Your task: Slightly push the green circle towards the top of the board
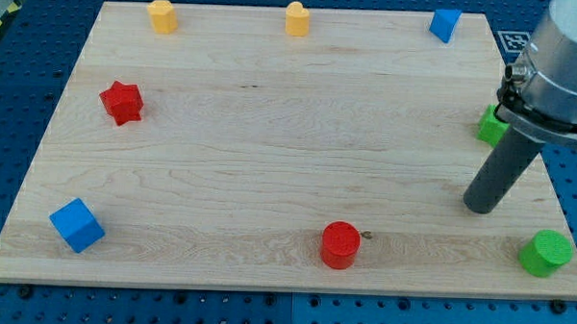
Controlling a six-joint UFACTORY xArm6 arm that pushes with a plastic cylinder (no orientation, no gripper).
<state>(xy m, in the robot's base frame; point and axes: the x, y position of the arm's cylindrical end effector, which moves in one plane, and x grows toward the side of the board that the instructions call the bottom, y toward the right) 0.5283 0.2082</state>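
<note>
Board: you see one wooden board (270, 133) lying on a blue perforated table (12, 95).
Yellow blocks: two, both at the far edge; one far left (162, 15), one far centre (296, 19); shapes unclear.
Blue blocks: two; a cube (76, 225) at the near left corner, a wedge-like piece (445, 24) at the far right.
Red blocks: two; a star (121, 102) at the left, a circle (340, 245) near centre.
Green blocks: two; the green circle (545, 253) at the near right corner, another green block (491, 125) at the right edge, partly hidden by the arm, shape unclear.
Arm: it enters from the far right; the rod slants down and left.
My tip (480, 207): it rests on the board, left of and slightly beyond the green circle, apart from it.
Gripper: you have none fitted; the arm ends in the rod, so no jaw state applies.
</note>
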